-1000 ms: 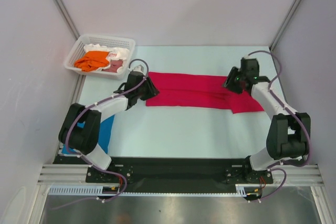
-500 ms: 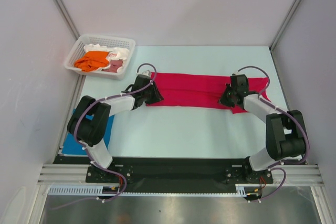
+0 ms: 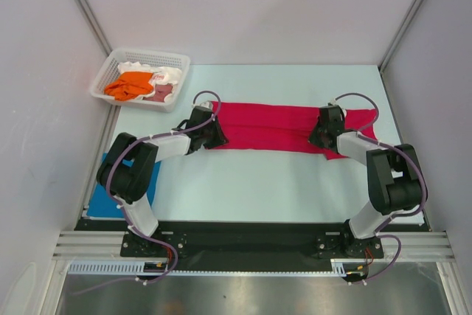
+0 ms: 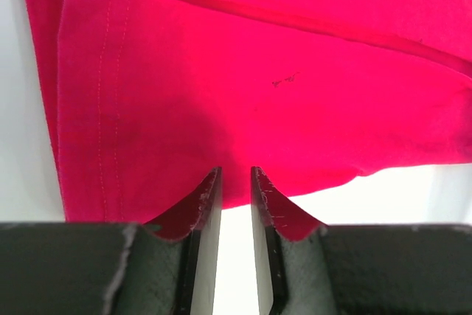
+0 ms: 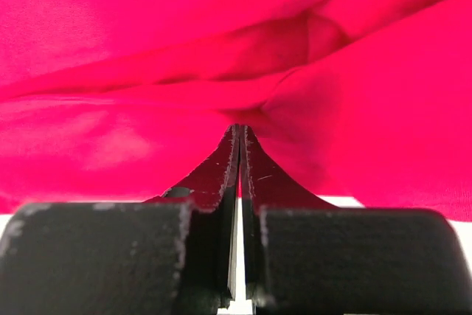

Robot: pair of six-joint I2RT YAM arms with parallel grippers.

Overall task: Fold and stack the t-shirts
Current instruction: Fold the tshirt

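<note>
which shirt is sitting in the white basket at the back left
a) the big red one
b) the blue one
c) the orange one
c, the orange shirt lies bunched inside the white basket in the top view.

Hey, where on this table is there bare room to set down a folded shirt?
The widest bare patch is the table strip between the red t-shirt and the arms' base plate. A narrower strip runs between that shirt and the back wall, right of the basket. The left side is crowded: basket, left arm, blue t-shirt.
</note>
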